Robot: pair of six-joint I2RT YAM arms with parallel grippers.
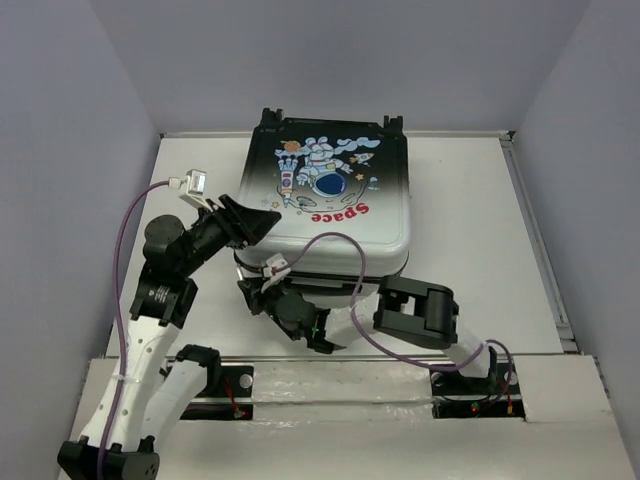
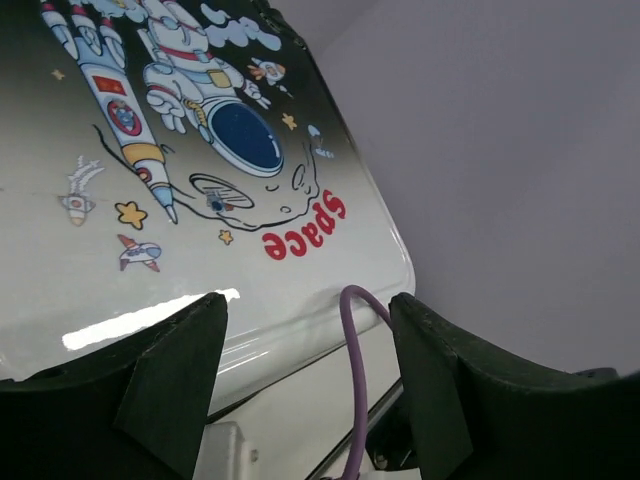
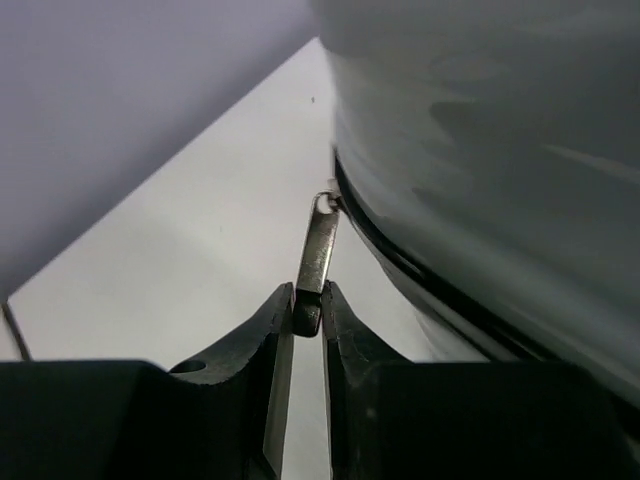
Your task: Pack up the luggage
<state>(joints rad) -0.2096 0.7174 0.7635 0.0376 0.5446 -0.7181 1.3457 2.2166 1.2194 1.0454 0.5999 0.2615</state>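
The luggage (image 1: 325,195) lies closed and flat on the table, astronaut and red "Space" print up, wheels at the far edge. My left gripper (image 1: 262,222) is open at the suitcase's left front corner, over the lid; the left wrist view shows the printed shell (image 2: 180,200) beyond its spread jaws. My right gripper (image 1: 258,297) is low at the suitcase's near-left edge, shut on the metal zipper pull (image 3: 318,258), which hangs from the zip line along the shell (image 3: 480,150). The jaws pinch the pull's dark tip.
A purple cable (image 1: 345,290) loops from the right arm across the suitcase's front edge; it also shows in the left wrist view (image 2: 358,380). White table (image 1: 480,240) with a raised rail on the right. Grey walls enclose the back and sides.
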